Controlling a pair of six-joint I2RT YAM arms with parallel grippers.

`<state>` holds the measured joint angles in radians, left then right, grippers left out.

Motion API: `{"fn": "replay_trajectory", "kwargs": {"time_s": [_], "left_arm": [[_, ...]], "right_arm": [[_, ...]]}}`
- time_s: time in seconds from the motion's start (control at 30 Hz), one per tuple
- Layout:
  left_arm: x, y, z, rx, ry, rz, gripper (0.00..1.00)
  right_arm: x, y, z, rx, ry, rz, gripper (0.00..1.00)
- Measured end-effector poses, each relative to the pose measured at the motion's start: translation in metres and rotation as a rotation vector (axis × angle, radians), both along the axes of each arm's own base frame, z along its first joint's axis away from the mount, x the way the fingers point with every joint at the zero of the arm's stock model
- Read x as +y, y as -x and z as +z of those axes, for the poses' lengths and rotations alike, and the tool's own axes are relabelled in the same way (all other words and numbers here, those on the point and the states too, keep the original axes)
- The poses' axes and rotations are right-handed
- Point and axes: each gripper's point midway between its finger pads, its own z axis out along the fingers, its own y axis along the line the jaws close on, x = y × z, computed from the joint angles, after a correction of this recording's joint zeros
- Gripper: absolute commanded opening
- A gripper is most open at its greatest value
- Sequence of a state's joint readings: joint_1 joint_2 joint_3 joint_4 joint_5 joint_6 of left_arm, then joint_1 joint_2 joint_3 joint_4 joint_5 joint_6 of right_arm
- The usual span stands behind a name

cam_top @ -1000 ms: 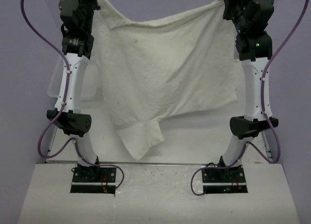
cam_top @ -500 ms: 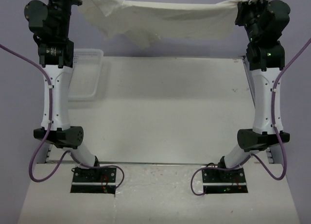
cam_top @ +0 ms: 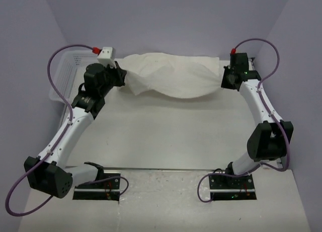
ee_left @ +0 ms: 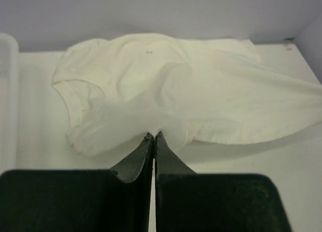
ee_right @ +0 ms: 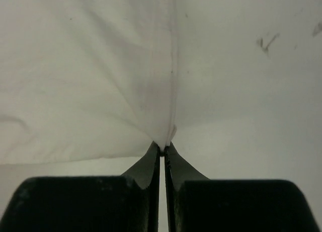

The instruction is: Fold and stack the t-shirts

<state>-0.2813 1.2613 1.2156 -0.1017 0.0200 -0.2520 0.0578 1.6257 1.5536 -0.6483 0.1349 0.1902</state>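
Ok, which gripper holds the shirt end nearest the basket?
The left gripper, shut on the t-shirt end beside the white basket; the right gripper grips the opposite end.

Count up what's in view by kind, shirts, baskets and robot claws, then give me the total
t-shirt: 1
basket: 1
left claw and right claw: 2
Total: 4

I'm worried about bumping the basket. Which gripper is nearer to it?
Left. The left gripper, shut on the t-shirt, sits close beside the basket; the right gripper pinches the shirt's other end, far across from it.
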Motion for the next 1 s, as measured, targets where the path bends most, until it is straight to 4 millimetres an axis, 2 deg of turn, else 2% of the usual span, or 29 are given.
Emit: {"fn": "replay_trajectory", "kwargs": {"time_s": [0.07, 0.1, 0.17, 0.27, 0.37, 0.43, 0.6, 0.67, 0.8, 1.0], "left_arm": [[-0.003, 0.025, -0.024, 0.074, 0.023, -0.011, 0.00], [-0.003, 0.038, -0.029, 0.092, 0.033, -0.016, 0.00], [0.001, 0.062, -0.025, 0.089, 0.057, -0.020, 0.00], [0.010, 0.091, -0.008, 0.048, 0.093, -0.017, 0.00], [0.012, 0.106, -0.005, 0.036, 0.109, -0.028, 0.00], [0.010, 0.109, -0.018, 0.069, 0.110, -0.039, 0.00], [0.004, 0.107, -0.085, 0.273, 0.060, -0.055, 0.00], [0.003, 0.109, -0.103, 0.331, 0.045, -0.060, 0.00], [-0.003, 0.111, -0.111, 0.364, 0.043, -0.096, 0.00], [-0.015, 0.107, -0.123, 0.412, 0.033, -0.154, 0.00]], "right_arm": [[-0.002, 0.031, -0.034, 0.110, -0.019, -0.041, 0.00], [-0.002, 0.047, -0.045, 0.154, -0.030, -0.065, 0.00], [-0.004, 0.066, -0.052, 0.187, -0.047, -0.102, 0.00], [-0.004, 0.086, -0.055, 0.185, -0.074, -0.147, 0.00], [-0.003, 0.101, -0.065, 0.199, -0.104, -0.183, 0.00], [0.000, 0.109, -0.078, 0.223, -0.119, -0.199, 0.00], [0.009, 0.135, -0.115, 0.317, -0.135, -0.226, 0.00], [0.013, 0.146, -0.124, 0.342, -0.133, -0.224, 0.00], [0.018, 0.159, -0.123, 0.319, -0.137, -0.232, 0.00], [0.014, 0.178, -0.107, 0.226, -0.160, -0.284, 0.00]]}}
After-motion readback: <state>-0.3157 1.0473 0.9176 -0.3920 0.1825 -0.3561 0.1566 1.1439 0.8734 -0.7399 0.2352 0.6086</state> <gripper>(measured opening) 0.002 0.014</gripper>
